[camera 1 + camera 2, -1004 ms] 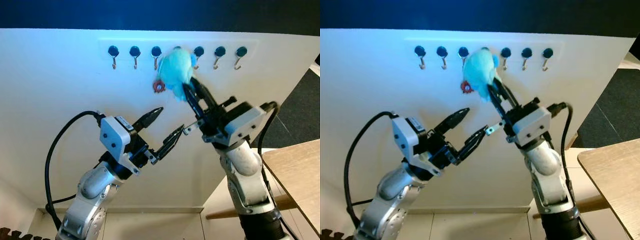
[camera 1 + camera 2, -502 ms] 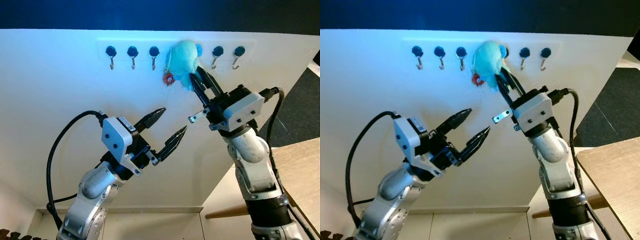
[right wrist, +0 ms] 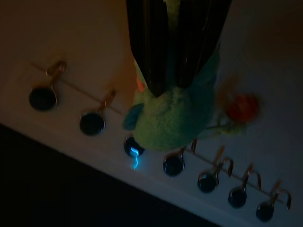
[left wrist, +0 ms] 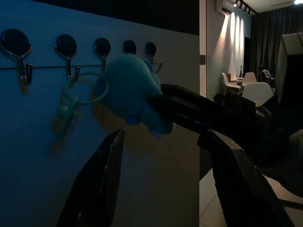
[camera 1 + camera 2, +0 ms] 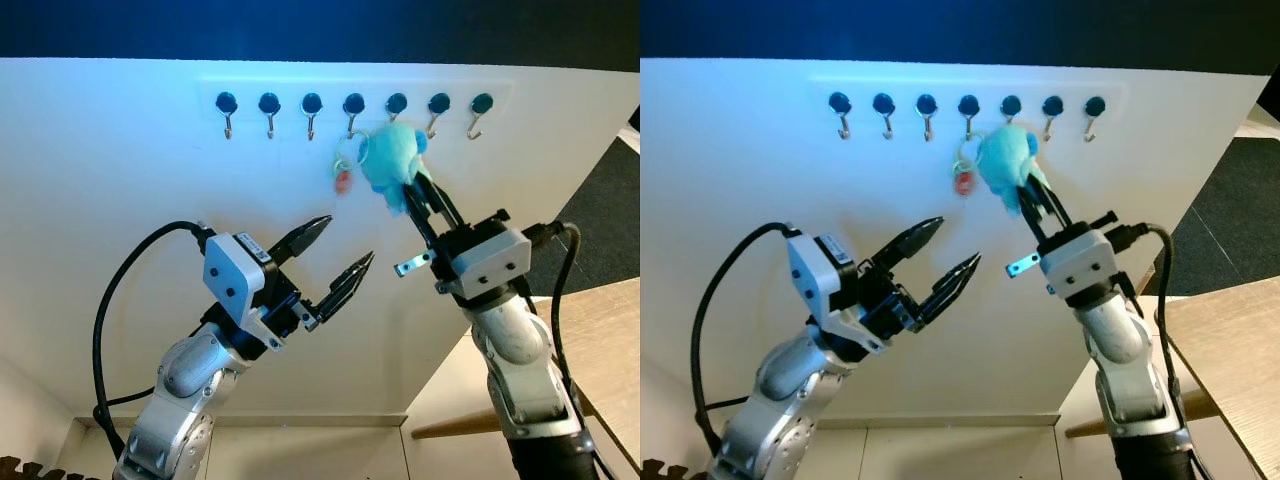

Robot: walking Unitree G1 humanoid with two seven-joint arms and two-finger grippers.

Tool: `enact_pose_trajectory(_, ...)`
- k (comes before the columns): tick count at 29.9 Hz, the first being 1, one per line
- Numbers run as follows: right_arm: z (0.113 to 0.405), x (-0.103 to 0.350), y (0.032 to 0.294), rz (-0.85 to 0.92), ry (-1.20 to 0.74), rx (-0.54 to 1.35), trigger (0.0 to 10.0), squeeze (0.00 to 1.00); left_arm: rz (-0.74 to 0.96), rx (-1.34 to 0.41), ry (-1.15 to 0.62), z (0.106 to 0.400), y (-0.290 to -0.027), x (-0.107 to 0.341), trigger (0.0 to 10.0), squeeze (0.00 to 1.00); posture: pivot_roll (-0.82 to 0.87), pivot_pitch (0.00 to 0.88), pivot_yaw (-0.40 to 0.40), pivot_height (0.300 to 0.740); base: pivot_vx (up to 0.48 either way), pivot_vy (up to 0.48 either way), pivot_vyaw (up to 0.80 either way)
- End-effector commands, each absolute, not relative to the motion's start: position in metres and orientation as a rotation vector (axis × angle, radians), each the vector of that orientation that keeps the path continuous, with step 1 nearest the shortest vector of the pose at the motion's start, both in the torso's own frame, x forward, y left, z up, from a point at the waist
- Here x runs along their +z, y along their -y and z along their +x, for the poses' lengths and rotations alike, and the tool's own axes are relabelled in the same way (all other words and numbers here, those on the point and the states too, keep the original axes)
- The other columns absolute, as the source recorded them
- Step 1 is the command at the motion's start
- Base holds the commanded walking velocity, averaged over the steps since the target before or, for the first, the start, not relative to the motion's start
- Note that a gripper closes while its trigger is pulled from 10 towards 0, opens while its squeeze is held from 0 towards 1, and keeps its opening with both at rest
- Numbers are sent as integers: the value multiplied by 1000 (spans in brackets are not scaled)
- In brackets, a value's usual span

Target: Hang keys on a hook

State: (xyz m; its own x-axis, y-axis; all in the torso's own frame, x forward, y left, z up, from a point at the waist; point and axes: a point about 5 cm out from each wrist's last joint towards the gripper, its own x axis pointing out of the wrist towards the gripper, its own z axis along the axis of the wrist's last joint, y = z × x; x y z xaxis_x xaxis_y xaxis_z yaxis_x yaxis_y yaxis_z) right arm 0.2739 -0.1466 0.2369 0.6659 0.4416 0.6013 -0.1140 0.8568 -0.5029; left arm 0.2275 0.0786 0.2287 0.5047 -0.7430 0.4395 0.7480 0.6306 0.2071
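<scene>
Left eye view: white board (image 5: 120,180), row of seven hooks (image 5: 354,108). Right gripper (image 5: 415,198) raised, fingers pinching blue plush toy (image 5: 391,158). Key ring (image 5: 345,160) looped on middle hook, red tag (image 5: 342,182) dangling. Left gripper (image 5: 335,257) lower, fingers spread, holding nothing.

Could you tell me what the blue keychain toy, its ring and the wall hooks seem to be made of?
The blue toy, gripped by the right gripper, looks like soft plush: fuzzy, matte outline. Its ring looks like thin pale wire or plastic; too small to tell. The hooks seem to be shiny bent metal under dark, glossy round caps, probably plastic or enamel. The left gripper hovers open.
</scene>
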Motion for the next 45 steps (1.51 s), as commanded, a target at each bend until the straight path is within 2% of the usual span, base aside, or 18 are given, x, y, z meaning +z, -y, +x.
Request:
enact_pose_trajectory(1, 270, 237, 148, -463, 800, 314, 10000, 0, -6, -909, 530, 227, -77, 230, 10000, 0, 69, 104, -15, 740, 0, 0, 0)
enact_pose_trajectory(29, 269, 208, 142, -459, 705, 352, 10000, 0, 6, -906, 531, 228, -77, 230, 10000, 0, 74, 102, -15, 740, 0, 0, 0)
enact_pose_trajectory(30, 269, 210, 143, -453, 711, 342, 10000, 165, 6, -905, 532, 228, -77, 230, 10000, 0, 74, 102, -15, 740, 0, 0, 0)
enact_pose_trajectory(31, 269, 211, 144, -449, 719, 331, 10000, 890, 6, -904, 533, 228, -77, 230, 10000, 0, 74, 102, -15, 740, 0, 0, 0)
enact_pose_trajectory(32, 269, 213, 144, -447, 726, 323, 10000, 1000, 5, -903, 534, 228, -77, 231, 10000, 0, 74, 101, -15, 740, 0, 0, 0)
enact_pose_trajectory(38, 271, 218, 148, -464, 744, 277, 10000, 992, 0, -903, 539, 228, -76, 232, 10000, 0, 72, 98, -16, 740, 0, 0, 0)
enact_pose_trajectory(39, 272, 219, 149, -464, 745, 266, 10000, 0, 0, -904, 539, 228, -76, 232, 10000, 0, 71, 96, -16, 740, 0, 0, 0)
enact_pose_trajectory(45, 270, 211, 152, -450, 717, 264, 10000, 0, -3, -909, 538, 228, -75, 231, 10000, 0, 69, 93, -17, 740, 0, 0, 0)
